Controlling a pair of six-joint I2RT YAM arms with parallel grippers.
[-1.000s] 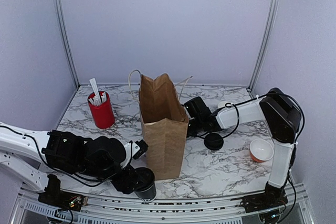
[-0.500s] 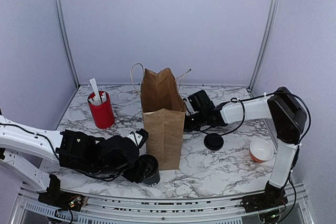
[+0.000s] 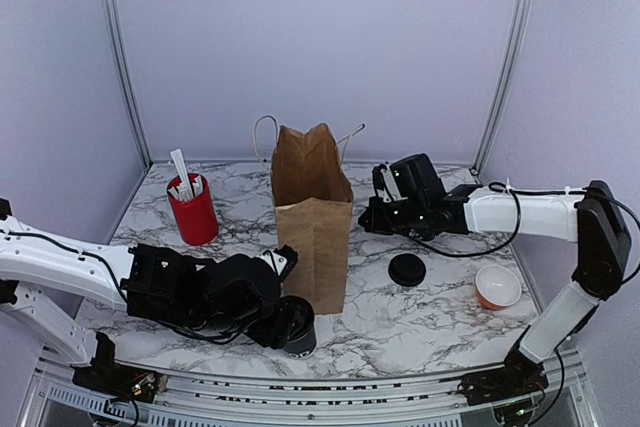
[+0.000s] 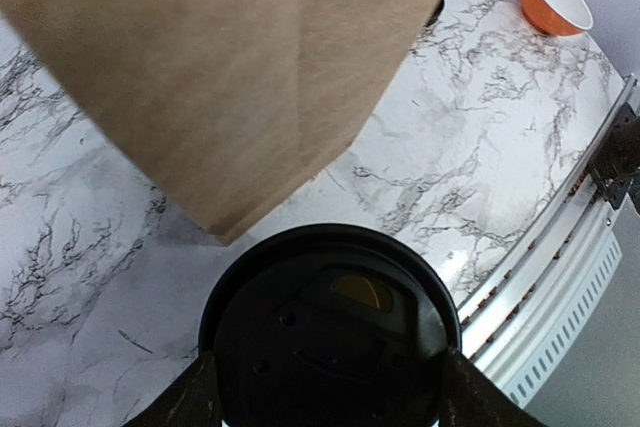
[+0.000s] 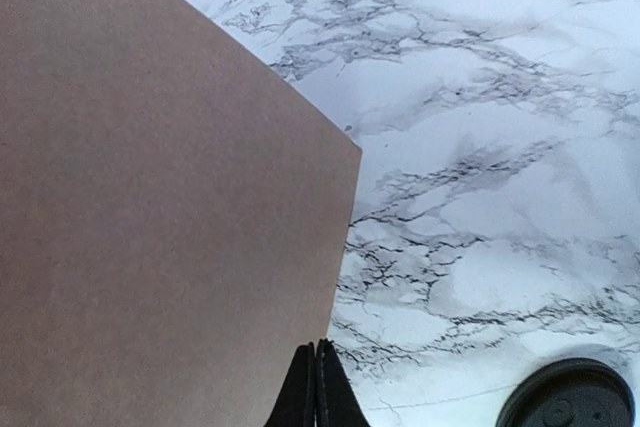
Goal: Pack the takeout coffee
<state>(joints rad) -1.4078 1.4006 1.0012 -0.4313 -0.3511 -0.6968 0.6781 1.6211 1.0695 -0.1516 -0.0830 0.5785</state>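
Marble table [image 3: 440, 319], paper bag [image 3: 312, 222] standing on it. Left jaws pinch the coffee [image 3: 294, 327] just in front of the bag. Right jaws are pressed together beside it, gripping nothing, so the bag might tip if the cup clips it.

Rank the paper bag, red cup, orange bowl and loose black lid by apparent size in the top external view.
1. Paper bag
2. Red cup
3. Orange bowl
4. Loose black lid
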